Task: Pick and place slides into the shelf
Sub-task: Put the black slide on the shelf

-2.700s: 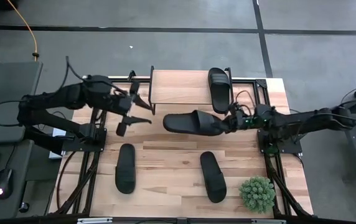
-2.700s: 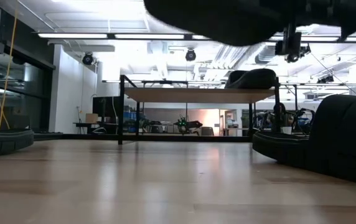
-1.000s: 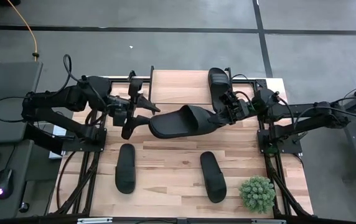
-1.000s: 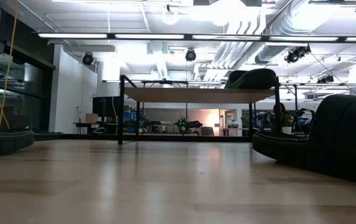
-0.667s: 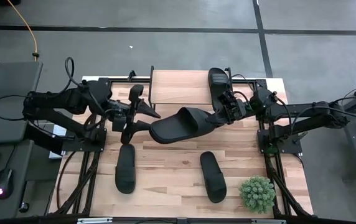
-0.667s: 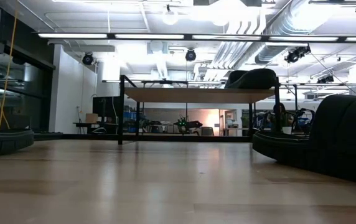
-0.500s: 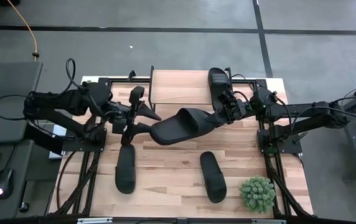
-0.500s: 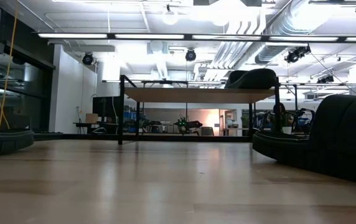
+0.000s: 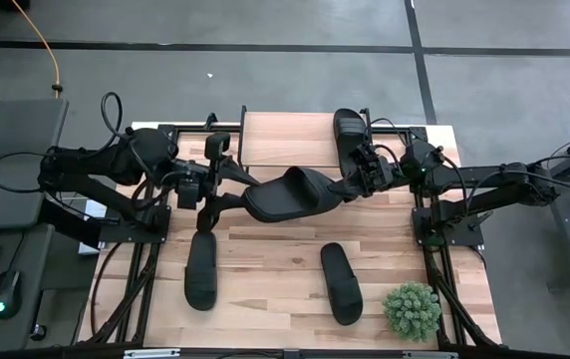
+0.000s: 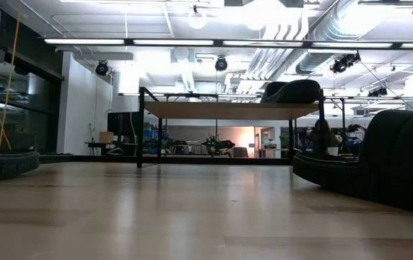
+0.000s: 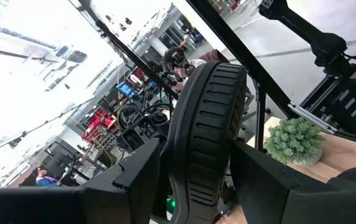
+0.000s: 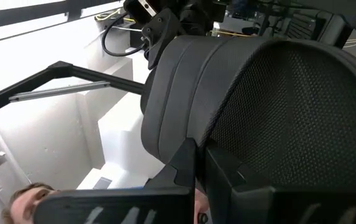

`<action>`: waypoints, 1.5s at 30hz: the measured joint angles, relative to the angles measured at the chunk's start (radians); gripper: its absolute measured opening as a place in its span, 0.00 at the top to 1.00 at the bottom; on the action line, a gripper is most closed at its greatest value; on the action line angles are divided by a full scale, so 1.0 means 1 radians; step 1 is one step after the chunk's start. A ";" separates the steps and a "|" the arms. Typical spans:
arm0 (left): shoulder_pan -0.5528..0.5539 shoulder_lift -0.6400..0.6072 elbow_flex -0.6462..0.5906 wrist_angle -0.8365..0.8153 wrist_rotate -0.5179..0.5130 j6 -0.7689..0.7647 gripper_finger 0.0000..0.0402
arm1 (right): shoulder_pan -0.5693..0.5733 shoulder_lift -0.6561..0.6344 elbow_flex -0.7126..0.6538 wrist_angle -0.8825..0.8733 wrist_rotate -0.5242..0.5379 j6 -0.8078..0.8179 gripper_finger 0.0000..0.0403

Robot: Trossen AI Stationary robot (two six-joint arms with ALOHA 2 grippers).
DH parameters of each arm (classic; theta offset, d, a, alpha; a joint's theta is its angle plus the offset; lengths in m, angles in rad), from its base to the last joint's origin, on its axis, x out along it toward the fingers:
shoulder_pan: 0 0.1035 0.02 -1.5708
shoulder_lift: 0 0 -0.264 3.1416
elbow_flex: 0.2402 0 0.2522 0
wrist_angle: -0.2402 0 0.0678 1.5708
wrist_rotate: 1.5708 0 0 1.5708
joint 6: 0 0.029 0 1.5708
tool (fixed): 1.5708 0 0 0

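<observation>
Slide [image 9: 290, 194] held up in the air betw. both arms, over the table [image 9: 275, 261] just in front of the shelf [image 9: 290, 140].

R gripper [image 9: 357, 183] pinches its toe end; L gripper [image 9: 227, 189] has its fingers spread, one on each side of the heel end, not clearly clamped. 2nd slide [image 9: 351, 140] lies on the shelf top at the R end, next to R gripper. 2 more slides flat on the table: one [image 9: 200, 269] under the L arm, one [image 9: 341, 283] front-centre, near a small green plant [image 9: 411, 310] at the front R corner.
</observation>
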 joint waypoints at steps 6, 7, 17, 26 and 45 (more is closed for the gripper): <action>0.000 0.009 0.000 0.003 0.029 -0.053 0.56 | -0.014 0.000 0.000 -0.001 0.019 -0.005 1.00; 0.000 0.010 0.000 -0.001 0.030 -0.060 0.56 | -0.019 0.000 0.000 -0.001 0.021 -0.005 1.00; 0.000 0.034 0.000 0.003 0.059 -0.097 0.56 | -0.046 0.000 0.000 -0.002 0.025 -0.008 1.00; 0.000 0.033 0.000 0.015 0.054 -0.096 0.57 | -0.046 0.000 0.000 -0.004 0.024 -0.027 1.00; 0.000 0.033 0.000 0.015 0.038 -0.119 0.83 | -0.046 0.000 0.000 -0.009 0.033 -0.056 0.99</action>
